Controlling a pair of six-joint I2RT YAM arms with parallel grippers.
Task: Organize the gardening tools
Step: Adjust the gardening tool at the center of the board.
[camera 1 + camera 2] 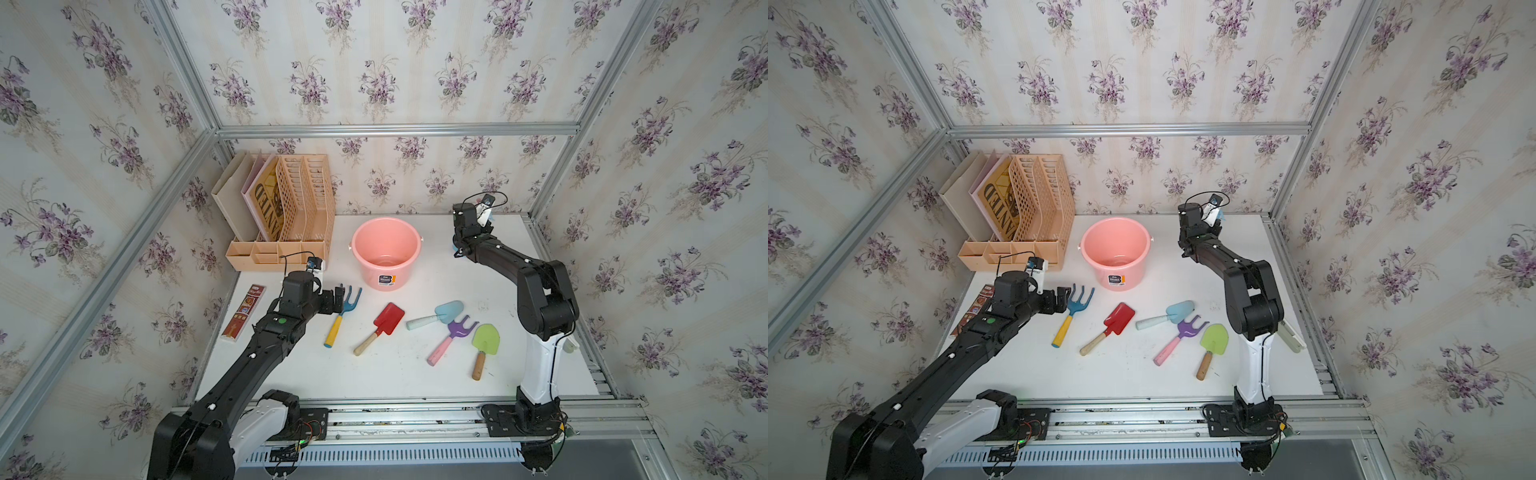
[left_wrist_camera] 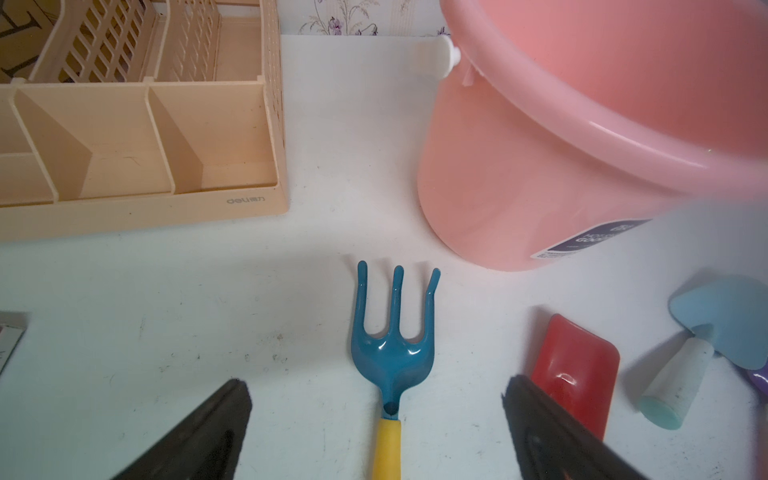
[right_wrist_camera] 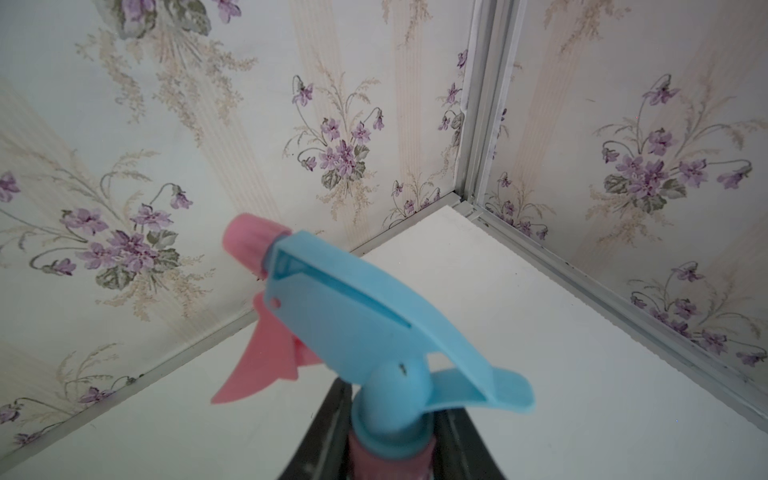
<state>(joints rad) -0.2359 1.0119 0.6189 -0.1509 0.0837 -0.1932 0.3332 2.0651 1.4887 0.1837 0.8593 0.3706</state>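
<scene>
While the green trowel (image 1: 485, 338), purple fork (image 1: 459, 328), light-blue trowel (image 1: 449, 309) and red trowel (image 1: 388, 319) lie loose on the near half of the bench (image 1: 374, 374), the left tool (image 1: 1062, 296) hangs wide open at the blue fork (image 2: 392, 353). In the left wrist view its jaws stand either side of the fork's neck, and they are not touching it.

To do this pick well, I would come straight down and close across the yellow handle (image 2: 386, 449) just behind the neck. The glossy, tapering head would likely slip. Lift clear before swinging, because the red trowel lies just beside one jaw.

Beyond the fork, the pink bucket (image 1: 376, 272) stands upright and looks empty. To its left, the beige organizer (image 2: 232, 203) has bare low front compartments. Its upright slots behind hold a lettered board and flat folders.

Farthest off, near the back right corner, the right tool (image 3: 392, 453) is clamped on the neck of the spray bottle (image 3: 353, 316), which is held upright.
</scene>
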